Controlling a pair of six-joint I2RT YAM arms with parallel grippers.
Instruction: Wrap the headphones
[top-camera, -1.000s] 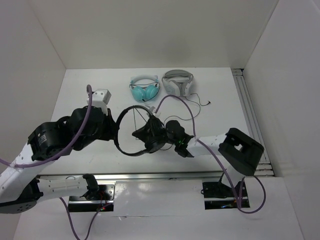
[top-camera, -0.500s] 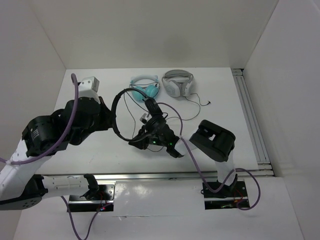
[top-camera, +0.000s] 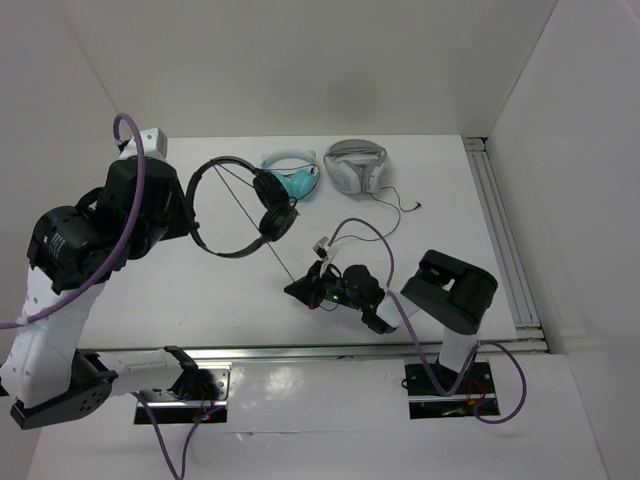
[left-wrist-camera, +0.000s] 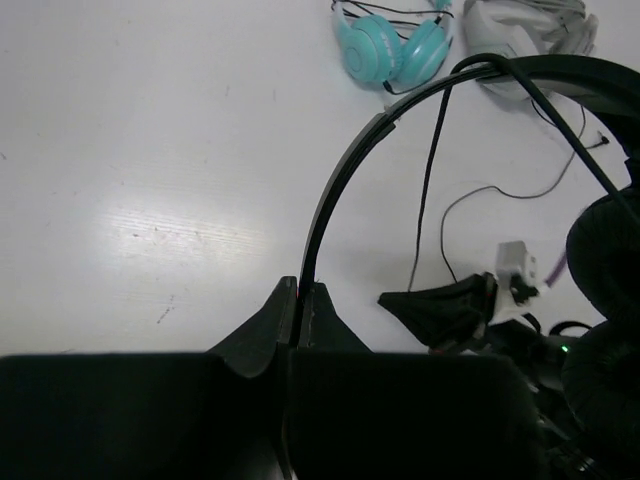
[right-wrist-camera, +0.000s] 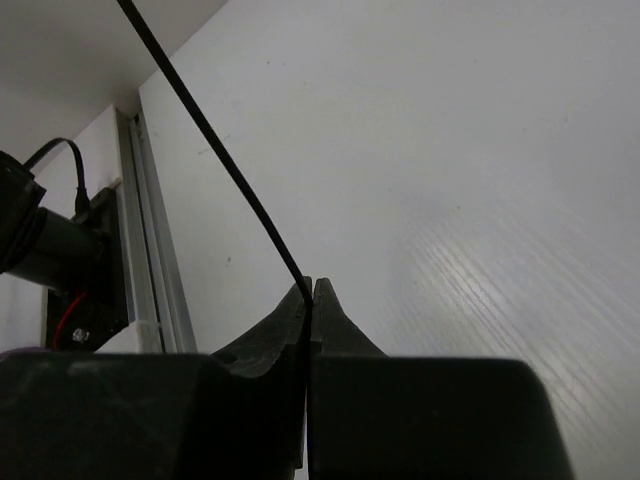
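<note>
Black and probably light, the headphones (top-camera: 273, 220) hang just left of the teal headphones (top-camera: 297, 181), with the left gripper (left-wrist-camera: 300, 292) clamped on the springy headband (left-wrist-camera: 340, 180), a sound hold. Nearer than the teal headphones, the right gripper (right-wrist-camera: 310, 290) pinches the thin, limp cable (right-wrist-camera: 210, 140).

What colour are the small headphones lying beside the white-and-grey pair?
Teal. The teal headphones show best in the left wrist view.
</note>
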